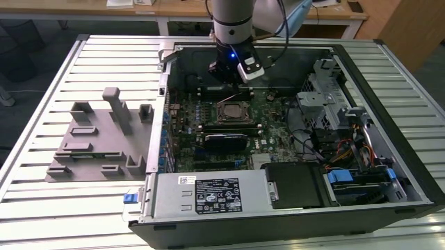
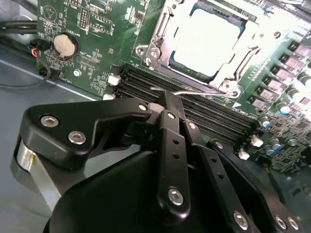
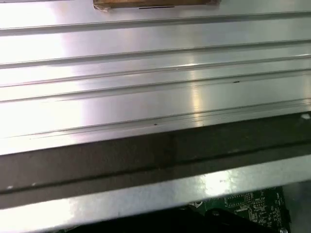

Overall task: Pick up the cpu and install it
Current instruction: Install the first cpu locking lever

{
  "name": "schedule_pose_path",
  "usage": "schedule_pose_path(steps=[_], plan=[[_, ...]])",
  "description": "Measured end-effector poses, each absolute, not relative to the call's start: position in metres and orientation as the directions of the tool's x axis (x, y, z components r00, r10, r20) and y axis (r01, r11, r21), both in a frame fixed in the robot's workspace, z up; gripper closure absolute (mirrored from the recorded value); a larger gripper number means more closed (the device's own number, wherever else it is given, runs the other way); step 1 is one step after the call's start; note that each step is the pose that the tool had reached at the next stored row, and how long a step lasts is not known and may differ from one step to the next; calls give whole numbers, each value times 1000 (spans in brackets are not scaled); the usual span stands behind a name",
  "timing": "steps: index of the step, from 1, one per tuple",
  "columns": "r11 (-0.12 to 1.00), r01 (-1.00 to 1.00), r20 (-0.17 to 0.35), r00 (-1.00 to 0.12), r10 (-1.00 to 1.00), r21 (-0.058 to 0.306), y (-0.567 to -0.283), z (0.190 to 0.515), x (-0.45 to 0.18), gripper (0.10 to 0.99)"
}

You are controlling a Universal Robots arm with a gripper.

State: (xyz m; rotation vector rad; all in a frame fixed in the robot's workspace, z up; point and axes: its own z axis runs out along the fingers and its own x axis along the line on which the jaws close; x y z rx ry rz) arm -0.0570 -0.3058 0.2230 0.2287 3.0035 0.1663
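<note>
The cpu lies flat in its socket on the green motherboard inside the open computer case. Its silvery top plate shows within the metal socket frame in the second wrist view. My gripper hangs just behind the socket, above the memory slots. Its black fingers are closed together and hold nothing. Their tip sits at the thin wire socket lever; whether they touch it I cannot tell.
A grey plastic fixture with upright blocks rests on the slatted metal table, at the exterior view's left of the case. Inside the case are a black module, the power supply and a drive cage with cables.
</note>
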Motion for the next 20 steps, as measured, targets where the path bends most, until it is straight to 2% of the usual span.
schedule_pose_path(steps=[10,20], plan=[[982,145,-117,-980,159,118,-305,220,-57,980],[982,157,-177,-969,173,101,-305,215,-58,980]])
